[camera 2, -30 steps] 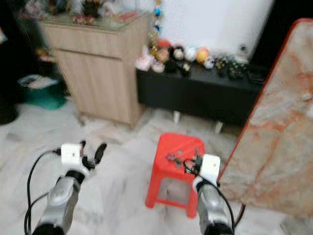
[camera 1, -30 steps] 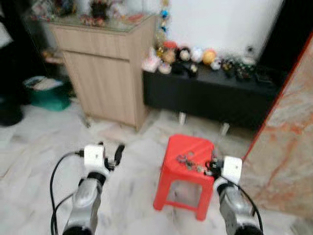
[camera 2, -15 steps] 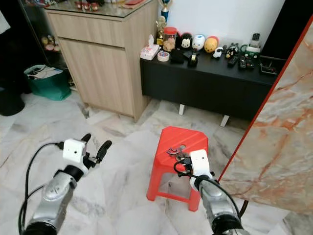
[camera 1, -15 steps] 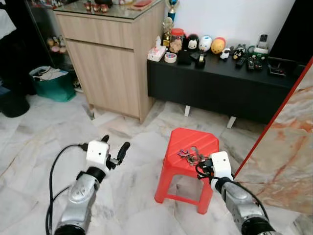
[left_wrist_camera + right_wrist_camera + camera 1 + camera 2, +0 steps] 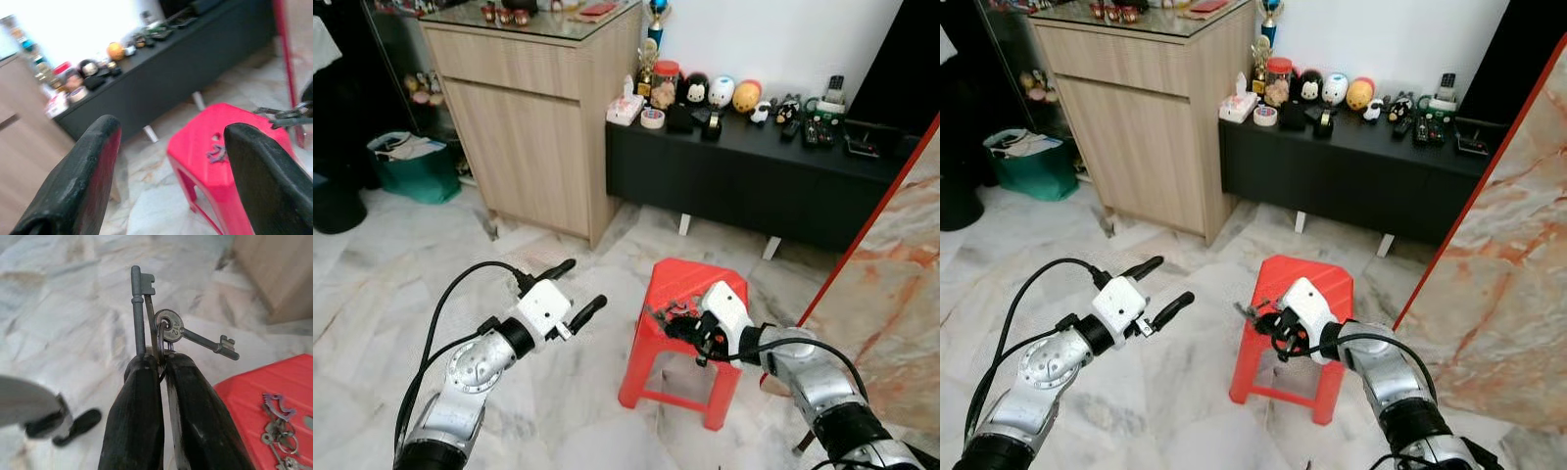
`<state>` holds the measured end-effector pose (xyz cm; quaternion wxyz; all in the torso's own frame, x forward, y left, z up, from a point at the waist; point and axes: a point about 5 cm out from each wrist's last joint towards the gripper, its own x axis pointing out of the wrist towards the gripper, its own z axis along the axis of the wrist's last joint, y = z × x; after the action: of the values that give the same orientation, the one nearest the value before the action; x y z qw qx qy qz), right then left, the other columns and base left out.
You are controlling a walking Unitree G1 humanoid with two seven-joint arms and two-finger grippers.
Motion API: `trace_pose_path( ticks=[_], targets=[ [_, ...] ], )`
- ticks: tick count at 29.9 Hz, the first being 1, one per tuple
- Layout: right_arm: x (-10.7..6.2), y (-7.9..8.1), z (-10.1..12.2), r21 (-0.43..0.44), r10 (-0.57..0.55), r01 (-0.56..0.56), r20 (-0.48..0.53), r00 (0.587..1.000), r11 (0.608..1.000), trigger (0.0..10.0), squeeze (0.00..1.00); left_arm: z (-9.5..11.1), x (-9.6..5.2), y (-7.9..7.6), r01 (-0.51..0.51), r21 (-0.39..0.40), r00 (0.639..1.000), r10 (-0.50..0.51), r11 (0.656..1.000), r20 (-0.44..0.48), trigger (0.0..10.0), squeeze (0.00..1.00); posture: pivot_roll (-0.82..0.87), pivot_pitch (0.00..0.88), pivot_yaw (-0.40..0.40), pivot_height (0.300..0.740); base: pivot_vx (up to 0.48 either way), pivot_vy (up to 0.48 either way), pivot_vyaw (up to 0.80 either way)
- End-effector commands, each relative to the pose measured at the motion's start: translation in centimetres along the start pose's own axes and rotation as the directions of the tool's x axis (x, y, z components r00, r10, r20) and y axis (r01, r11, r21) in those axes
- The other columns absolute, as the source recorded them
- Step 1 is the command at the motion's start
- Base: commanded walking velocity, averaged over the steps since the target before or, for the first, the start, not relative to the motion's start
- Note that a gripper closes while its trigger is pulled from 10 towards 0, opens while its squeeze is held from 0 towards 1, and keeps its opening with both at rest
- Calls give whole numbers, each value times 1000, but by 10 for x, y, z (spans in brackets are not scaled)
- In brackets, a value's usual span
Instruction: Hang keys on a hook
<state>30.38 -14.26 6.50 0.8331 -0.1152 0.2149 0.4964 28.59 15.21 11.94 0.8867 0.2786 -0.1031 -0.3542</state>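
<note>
The keys (image 5: 161, 330) hang on a ring pinched between the two black fingers (image 5: 142, 421) of the right gripper (image 5: 1268, 323), which are closed together on it. From the right wrist view, one long dark key stands up past the fingertips, a second key sticks out sideways, and its round metal head sits on the ring. In the head views this bunch is held in the air just above the near left edge of the red stool (image 5: 680, 338), with the keys poking out to the left of the gripper.

More keys lie loose on the stool's top: a second bunch (image 5: 279, 431) with a purple piece shows in the right wrist view, resting on the red plastic apart from the held ring.

The left gripper (image 5: 570, 289) is raised over the marble floor (image 5: 372, 294) to the left of the stool, well apart from it. Its fingers (image 5: 73, 181) are spread wide and hold nothing; through the gap between them the left wrist view looks across at the stool and the bench behind.

Farther off, a low black bench (image 5: 744, 181) runs along the white wall and carries a row of small figures, a tape roll and remote controls. To its left stands a wooden cabinet (image 5: 524, 127) with a glass top. A green bag (image 5: 411, 166) sits on the floor at far left. A marble-patterned slab with a red edge (image 5: 891, 294) leans at the right.
</note>
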Motion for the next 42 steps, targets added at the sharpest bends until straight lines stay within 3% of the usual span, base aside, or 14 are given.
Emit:
trace_pose_path(
  ticks=[1,7,11,14,29,32,33,34,35,36,39,40,41,42],
  targets=[
    [-2,-1,6,-31,19,-19,-7,1000,999,10000,0,4,2,0,40,30,999,-40,999,3,10000,0,65,0,-105,740,0,0,0],
    [2,6,15,-68,144,-147,-46,989,987,10000,0,14,0,-15,310,128,950,-312,942,-4,10000,0,74,0,-109,740,0,0,0],
    [3,8,17,-79,172,-177,-56,983,981,10000,0,18,0,-18,379,181,924,-383,907,-14,10000,0,74,0,-109,740,0,0,0],
    [5,8,22,-92,194,-198,-56,980,976,10000,0,22,-1,-21,485,302,869,-491,821,-62,10000,0,81,0,-105,740,0,0,0],
    [16,7,39,-112,191,-192,-26,981,975,10000,0,29,2,-17,541,414,826,-555,732,-98,10000,0,86,0,-100,740,0,0,0],
    [19,7,44,-109,198,-199,-12,980,974,10000,0,29,3,-16,550,435,817,-567,713,-106,8196,0,84,0,-99,740,0,0,0],
    [19,8,45,-112,205,-205,-11,979,972,10000,0,29,3,-16,552,439,816,-568,709,-107,4824,0,84,0,-99,740,0,0,0],
    [21,10,46,-117,216,-216,-10,976,969,10000,0,29,4,-16,554,444,813,-572,704,-108,3216,0,84,0,-99,740,0,0,0],
    [21,10,46,-118,220,-219,-10,976,968,10000,0,29,4,-16,555,447,812,-573,702,-109,3216,0,84,0,-99,740,0,0,0],
    [21,11,46,-121,225,-225,-11,974,967,10000,0,29,4,-16,556,446,812,-574,701,-109,0,0,84,0,-99,740,0,0,0],
    [22,12,46,-124,233,-233,-12,972,965,10000,0,29,4,-16,557,446,811,-575,700,-110,0,0,84,0,-99,740,0,0,0],
    [22,12,46,-125,233,-233,-12,972,965,10000,0,29,4,-16,557,450,811,-575,698,-112,1255,0,84,0,-99,740,0,0,0],
    [22,12,46,-125,233,-232,-12,972,965,10000,0,28,4,-16,558,454,810,-576,694,-114,4902,0,85,0,-99,740,0,0,0],
    [22,12,47,-128,231,-231,-10,973,965,10000,0,28,4,-16,559,453,809,-577,695,-114,5490,0,85,0,-99,740,0,0,0]
  ],
)
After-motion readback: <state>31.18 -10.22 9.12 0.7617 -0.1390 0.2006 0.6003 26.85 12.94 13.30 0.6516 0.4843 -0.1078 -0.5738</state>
